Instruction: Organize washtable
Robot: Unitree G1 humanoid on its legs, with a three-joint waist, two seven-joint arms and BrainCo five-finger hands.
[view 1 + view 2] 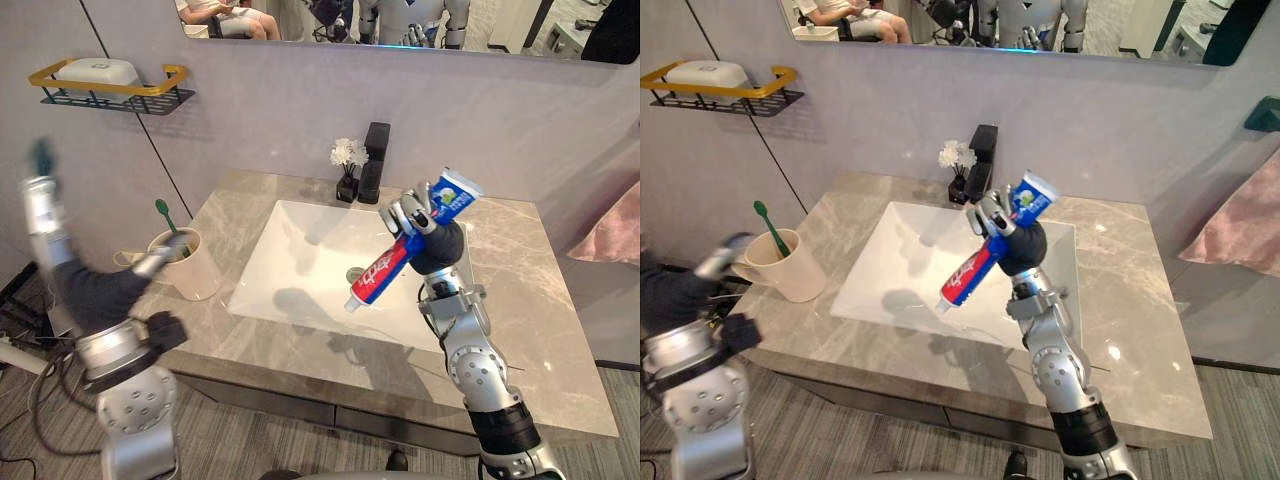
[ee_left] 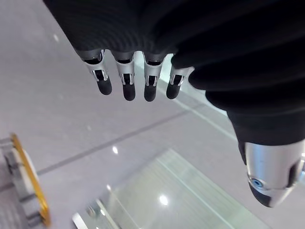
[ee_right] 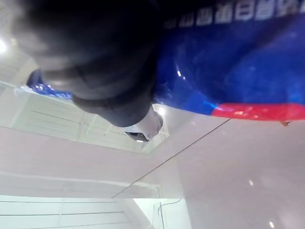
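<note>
A blue and red toothpaste tube hangs tilted over the white sink, its cap end pointing down. My right hand is shut on the tube's upper half; the right wrist view shows the tube close against the hand's dark cover. A cream cup holding a green toothbrush stands on the counter's left end. My left hand is raised just left of the cup, open and holding nothing. In its wrist view the fingers are straight.
A black faucet and a small vase of white flowers stand behind the sink. A yellow-rimmed wall shelf with a white box hangs at the upper left. A pink towel hangs at the right. Bare marble counter lies right of the sink.
</note>
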